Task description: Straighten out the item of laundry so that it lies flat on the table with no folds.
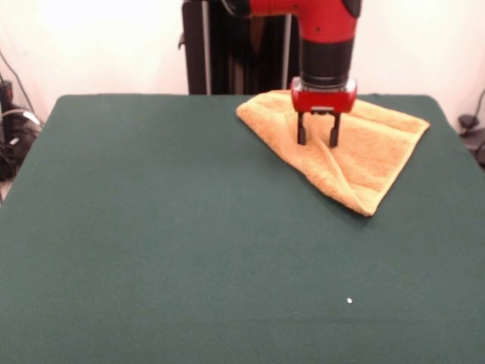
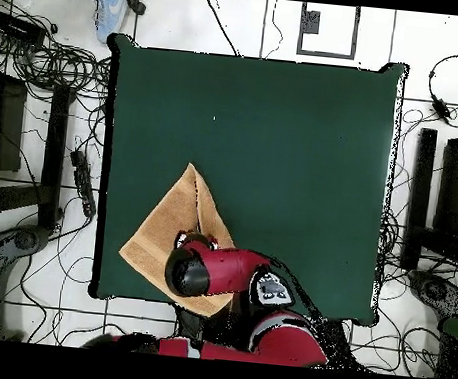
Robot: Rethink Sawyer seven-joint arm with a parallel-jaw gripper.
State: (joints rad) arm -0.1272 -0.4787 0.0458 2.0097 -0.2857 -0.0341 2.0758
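Note:
The orange-yellow towel (image 1: 356, 144) lies folded over into a rough triangle at the far right of the dark green table (image 1: 167, 227). One point of it faces the near side and a raised fold runs down its middle. My gripper (image 1: 317, 141) hangs straight down over the towel's centre, open, its two black fingers just above or touching the cloth near the fold. Seen from overhead, the towel (image 2: 169, 227) reaches the table's lower left edge and the arm (image 2: 210, 271) covers part of it, hiding the gripper.
A small white speck (image 1: 349, 301) lies on the table at the near right. Cables (image 2: 65, 162) and stands surround the table on the floor. The towel's far corner sits close to the table edge.

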